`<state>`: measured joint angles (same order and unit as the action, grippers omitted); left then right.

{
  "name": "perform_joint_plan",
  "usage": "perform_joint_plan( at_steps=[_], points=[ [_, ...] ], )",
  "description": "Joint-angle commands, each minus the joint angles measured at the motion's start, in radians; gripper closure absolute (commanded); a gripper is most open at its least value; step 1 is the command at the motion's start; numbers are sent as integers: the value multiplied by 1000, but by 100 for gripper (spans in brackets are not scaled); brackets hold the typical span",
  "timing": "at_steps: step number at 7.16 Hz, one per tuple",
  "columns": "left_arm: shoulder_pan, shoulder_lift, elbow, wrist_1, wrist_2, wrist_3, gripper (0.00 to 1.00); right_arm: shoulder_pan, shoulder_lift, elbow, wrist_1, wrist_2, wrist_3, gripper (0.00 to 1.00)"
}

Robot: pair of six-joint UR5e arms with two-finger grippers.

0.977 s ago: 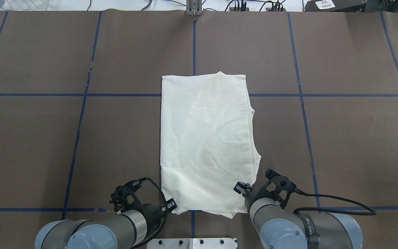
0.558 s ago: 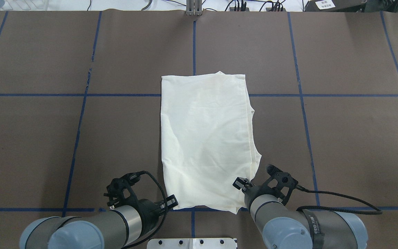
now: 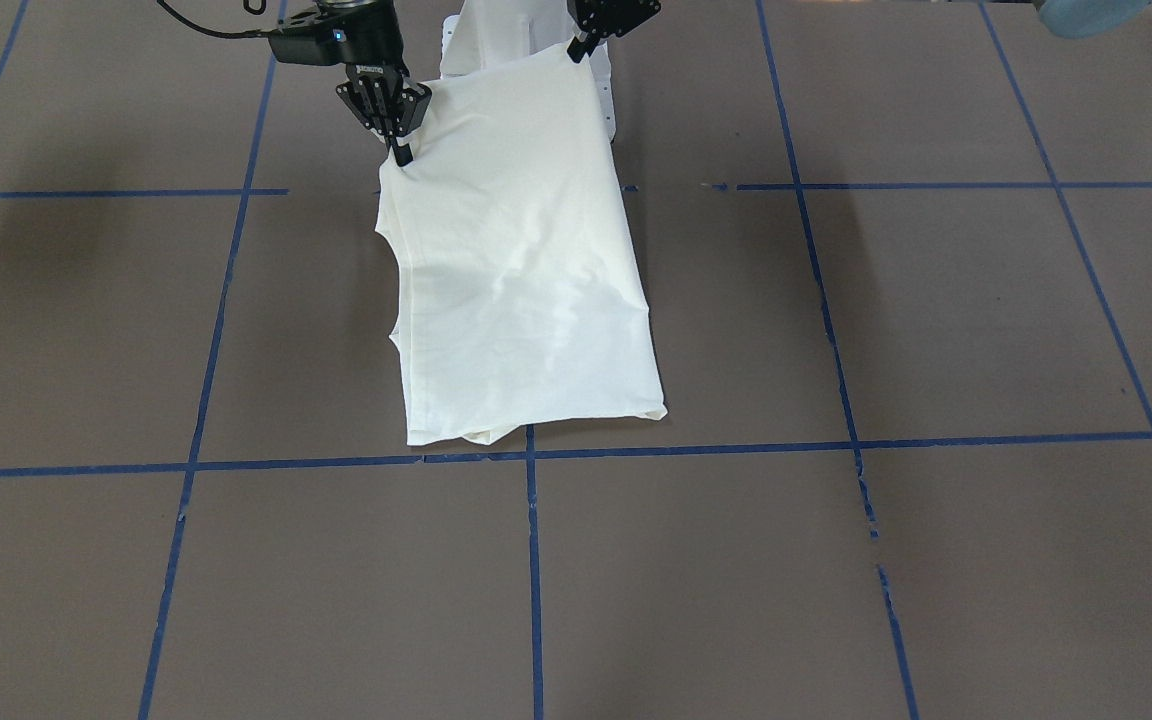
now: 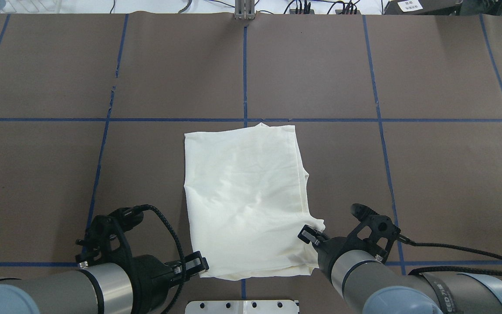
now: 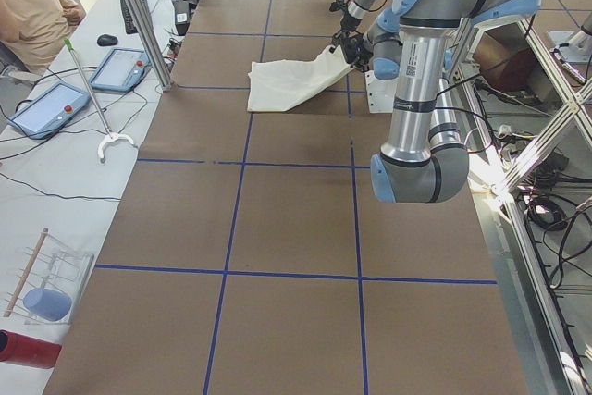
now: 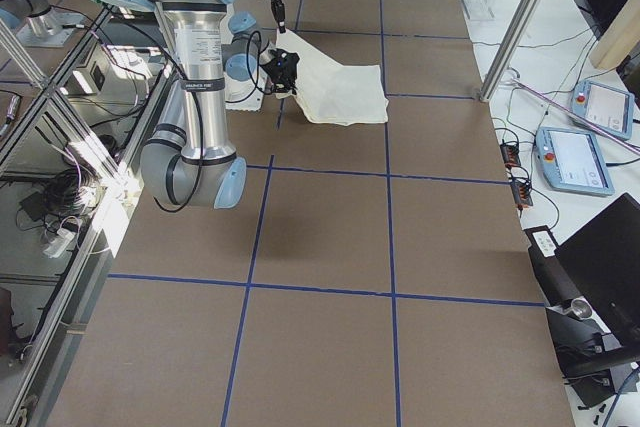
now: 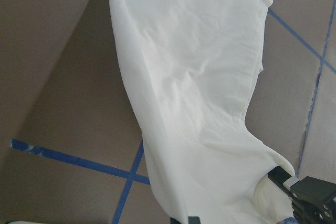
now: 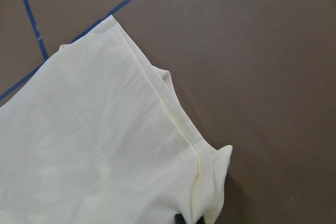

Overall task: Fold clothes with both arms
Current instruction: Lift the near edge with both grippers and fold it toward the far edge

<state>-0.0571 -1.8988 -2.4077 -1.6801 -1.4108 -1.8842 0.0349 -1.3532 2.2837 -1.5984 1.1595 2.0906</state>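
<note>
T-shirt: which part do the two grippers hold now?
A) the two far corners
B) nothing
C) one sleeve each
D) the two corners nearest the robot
D: the left gripper and the right gripper each pinch a near corner of the T-shirt, with that edge raised off the table.

The shirt (image 4: 242, 200) is plain cream-white. The table (image 4: 408, 174) is dull brown, crossed by a grid of blue tape lines (image 4: 244, 65). The left arm (image 4: 100, 285) and right arm (image 4: 360, 274) are silver-grey, capped light blue.
</note>
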Motion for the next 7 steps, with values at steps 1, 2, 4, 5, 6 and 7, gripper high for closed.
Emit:
perform_joint_plan(
  at_steps=[1, 2, 4, 5, 6, 7],
  points=[
    [-7, -14, 40, 56, -13, 14, 100, -3, 85, -109, -28, 0, -1, 100],
    [-50, -23, 83, 54, -13, 22, 100, 41, 158, -203, -29, 3, -7, 100],
    [-159, -69, 154, 60, -20, 126, 100, 143, 222, -292, -25, 34, -44, 100],
    [-218, -83, 185, 57, -83, 175, 100, 196, 248, -321, -23, 72, -69, 100],
    [-268, -104, 237, 54, -109, 216, 100, 227, 290, -375, -23, 81, -87, 100],
    [-303, -130, 305, 49, -111, 253, 100, 244, 313, -435, -15, 81, -105, 100]
  ],
)
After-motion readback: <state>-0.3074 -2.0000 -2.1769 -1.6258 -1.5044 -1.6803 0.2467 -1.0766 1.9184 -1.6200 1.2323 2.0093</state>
